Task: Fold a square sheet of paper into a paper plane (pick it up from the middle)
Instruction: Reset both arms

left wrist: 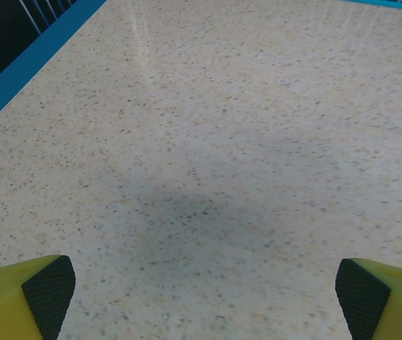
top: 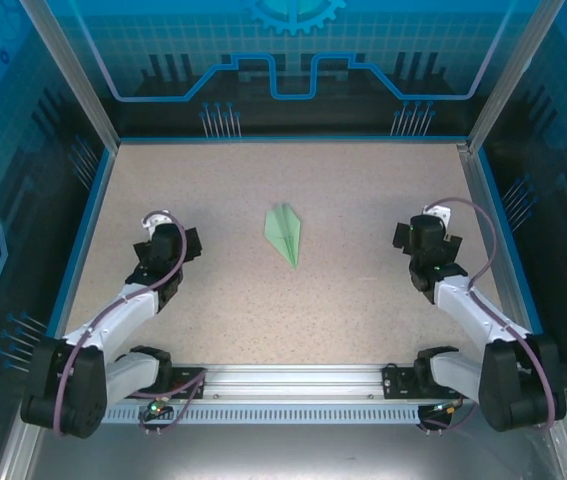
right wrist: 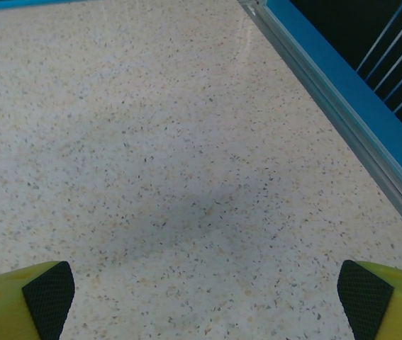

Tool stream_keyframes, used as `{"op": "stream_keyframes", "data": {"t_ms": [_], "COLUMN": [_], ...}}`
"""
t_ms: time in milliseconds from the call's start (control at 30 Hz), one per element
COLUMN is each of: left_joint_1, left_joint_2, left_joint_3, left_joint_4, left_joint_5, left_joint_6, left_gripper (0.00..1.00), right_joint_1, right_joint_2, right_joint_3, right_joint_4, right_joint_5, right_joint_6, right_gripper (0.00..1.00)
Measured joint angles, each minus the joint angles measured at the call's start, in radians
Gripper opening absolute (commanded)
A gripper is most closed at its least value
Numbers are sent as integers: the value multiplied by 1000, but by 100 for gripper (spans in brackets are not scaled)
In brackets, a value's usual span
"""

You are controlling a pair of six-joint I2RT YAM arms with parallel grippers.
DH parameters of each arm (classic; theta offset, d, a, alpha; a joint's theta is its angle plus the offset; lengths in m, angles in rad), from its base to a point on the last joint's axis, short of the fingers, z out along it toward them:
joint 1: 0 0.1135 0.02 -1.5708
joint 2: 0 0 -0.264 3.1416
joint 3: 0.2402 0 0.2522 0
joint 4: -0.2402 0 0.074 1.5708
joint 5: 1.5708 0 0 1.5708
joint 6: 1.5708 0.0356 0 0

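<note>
The paper plane (top: 284, 233) lies flat in the middle of the speckled table, a slim pale green dart with its point towards the near right. It is the square sheet of paper in folded form. My left gripper (top: 171, 230) hovers well to its left, open and holding nothing. My right gripper (top: 426, 230) hovers about as far to its right, also open and holding nothing. In the left wrist view the yellow fingers (left wrist: 23, 297) stand wide apart over bare table. The right wrist view shows its yellow fingers (right wrist: 23, 297) spread the same way.
A blue border (top: 83, 240) rims the table (top: 363, 300), with transparent blue walls beyond. The right rim (right wrist: 342, 106) runs close past my right gripper, and the left rim (left wrist: 30, 64) lies off to the left of my left gripper.
</note>
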Motion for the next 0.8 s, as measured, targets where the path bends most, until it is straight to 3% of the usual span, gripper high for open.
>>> {"op": "stream_keyframes", "data": {"t_ms": [200, 467, 633, 800], "left_joint_1": [107, 121, 124, 125], "left_joint_2": [83, 224, 312, 378], "left_joint_3": [-92, -100, -109, -109], "left_joint_4": [255, 515, 644, 706], "left_joint_5": [153, 346, 405, 420], "left_joint_6": [56, 126, 154, 166], "left_gripper": [98, 99, 99, 98], "right_joint_1": [0, -22, -47, -47], "right_joint_2": [125, 174, 209, 271], "right_joint_3": [-76, -100, -160, -167], "right_joint_4": [246, 452, 622, 679], "right_joint_5": [-47, -177, -287, -348], "right_joint_6": [-112, -210, -227, -243], "right_gripper": [99, 99, 99, 99]}}
